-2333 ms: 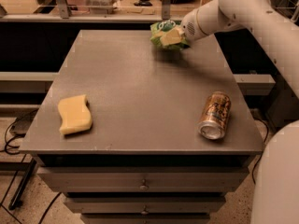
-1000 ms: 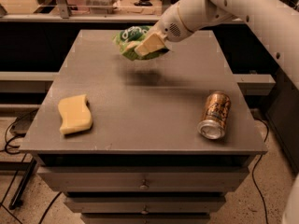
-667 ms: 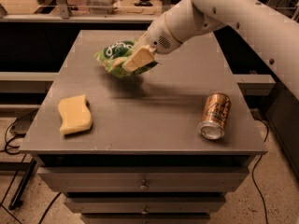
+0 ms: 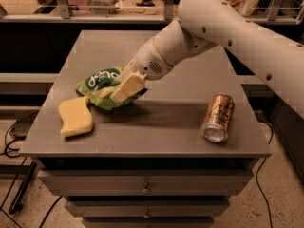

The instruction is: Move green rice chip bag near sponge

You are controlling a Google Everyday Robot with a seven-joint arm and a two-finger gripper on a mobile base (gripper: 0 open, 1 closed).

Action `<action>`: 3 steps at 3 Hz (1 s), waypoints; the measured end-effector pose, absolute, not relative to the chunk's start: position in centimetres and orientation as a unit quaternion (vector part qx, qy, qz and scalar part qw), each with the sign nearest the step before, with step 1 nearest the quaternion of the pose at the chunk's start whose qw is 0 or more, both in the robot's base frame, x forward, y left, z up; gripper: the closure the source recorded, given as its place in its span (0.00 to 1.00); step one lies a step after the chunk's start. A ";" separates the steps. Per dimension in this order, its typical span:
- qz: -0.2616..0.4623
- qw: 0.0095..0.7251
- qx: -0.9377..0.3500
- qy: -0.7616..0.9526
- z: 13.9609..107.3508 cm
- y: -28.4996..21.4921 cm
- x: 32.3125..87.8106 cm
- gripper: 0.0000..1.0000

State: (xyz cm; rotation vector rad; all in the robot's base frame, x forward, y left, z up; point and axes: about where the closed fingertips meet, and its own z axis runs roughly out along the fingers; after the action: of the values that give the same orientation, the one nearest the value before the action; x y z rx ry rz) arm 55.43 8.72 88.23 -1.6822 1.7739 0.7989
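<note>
The green rice chip bag (image 4: pixel 100 87) is bright green with a dark green oval and white lettering. It is at the table's left side, right beside the sponge (image 4: pixel 75 116), its lower left edge at the sponge's upper right corner. My gripper (image 4: pixel 124 90) is opening on the green rice chip bag, with a pale-yellow finger (image 4: pixel 127 87) lying across its right part. The sponge is flat, pale yellow and wavy-sided, lying near the front left of the table. Whether the bag rests on the table or hangs just above it I cannot tell.
A copper-brown drink can (image 4: pixel 218 117) lies on its side at the front right of the grey table (image 4: pixel 171 122). My white arm (image 4: pixel 228 27) reaches in from the upper right. Drawers sit below the table's front edge. A dark shelf runs behind.
My gripper has carried the green bag from the table's back middle, leftward and toward the front, and lowered it next to the sponge. The sponge and the can have not moved.
</note>
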 end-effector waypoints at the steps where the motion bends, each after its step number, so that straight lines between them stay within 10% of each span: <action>1: 0.305 0.273 -0.619 0.671 87.1 8.3 54.8 0.39; 3: 0.298 0.293 -0.598 0.684 87.0 7.2 55.3 0.00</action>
State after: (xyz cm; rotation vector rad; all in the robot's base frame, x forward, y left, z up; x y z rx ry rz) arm 55.33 7.16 86.95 -1.5924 1.8228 0.7927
